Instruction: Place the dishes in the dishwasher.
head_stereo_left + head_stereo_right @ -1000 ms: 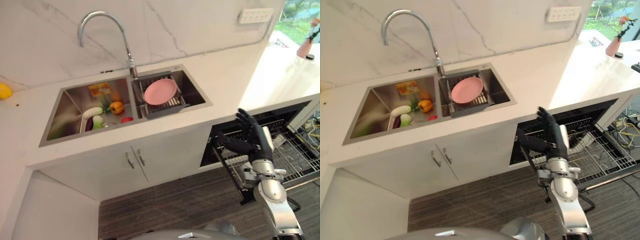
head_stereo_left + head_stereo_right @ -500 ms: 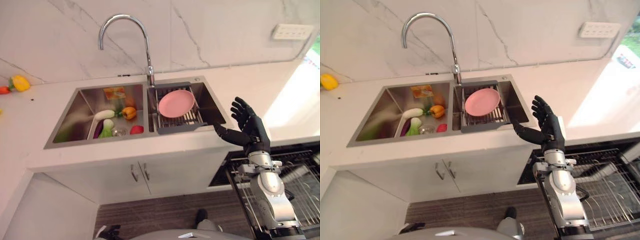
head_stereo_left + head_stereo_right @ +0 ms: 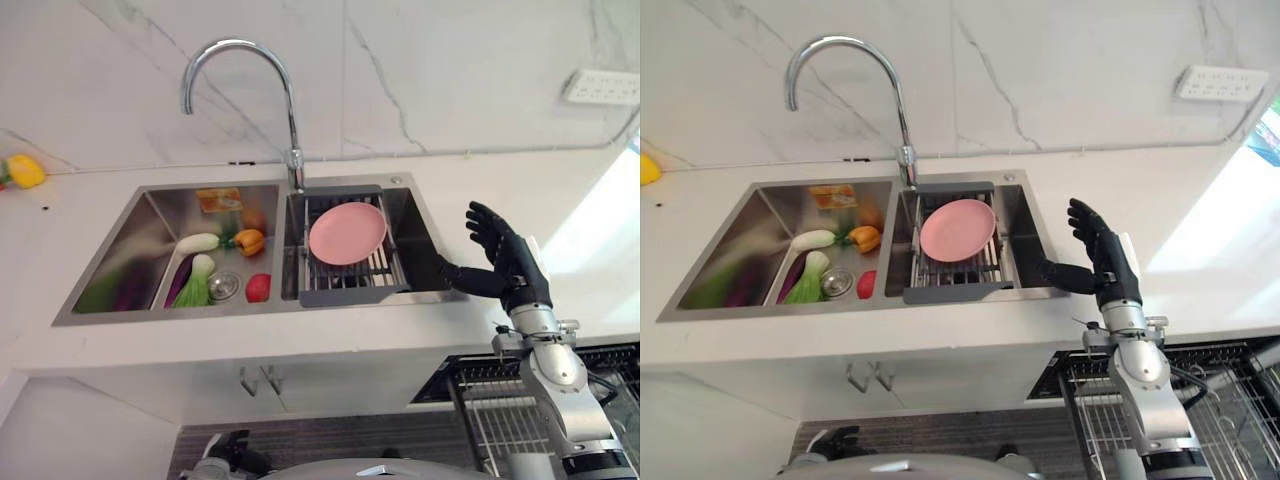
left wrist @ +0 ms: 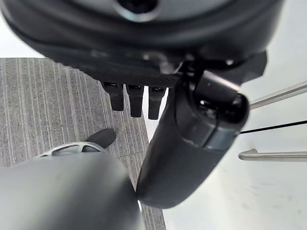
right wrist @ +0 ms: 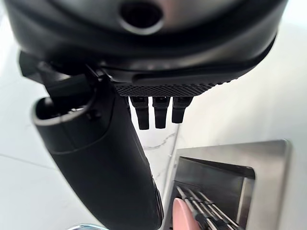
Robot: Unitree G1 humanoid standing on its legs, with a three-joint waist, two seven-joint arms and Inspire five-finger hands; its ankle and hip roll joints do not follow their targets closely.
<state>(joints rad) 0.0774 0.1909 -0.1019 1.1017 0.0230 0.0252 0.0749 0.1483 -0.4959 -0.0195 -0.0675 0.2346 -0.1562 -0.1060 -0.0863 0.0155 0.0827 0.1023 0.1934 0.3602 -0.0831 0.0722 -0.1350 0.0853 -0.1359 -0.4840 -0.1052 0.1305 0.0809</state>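
Marble countertop point(image 3: 560, 230) lies under the right hand point(image 3: 510, 262), fingers spread wide, beside the sink's point(image 3: 425, 215) edge.

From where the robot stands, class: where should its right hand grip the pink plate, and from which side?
Judging by the pose, the right rim. The pink plate lies tilted on the slatted rack in the sink's right basin, so its rim stands off the slats. The open right hand hovers to its right and could pinch that near edge.
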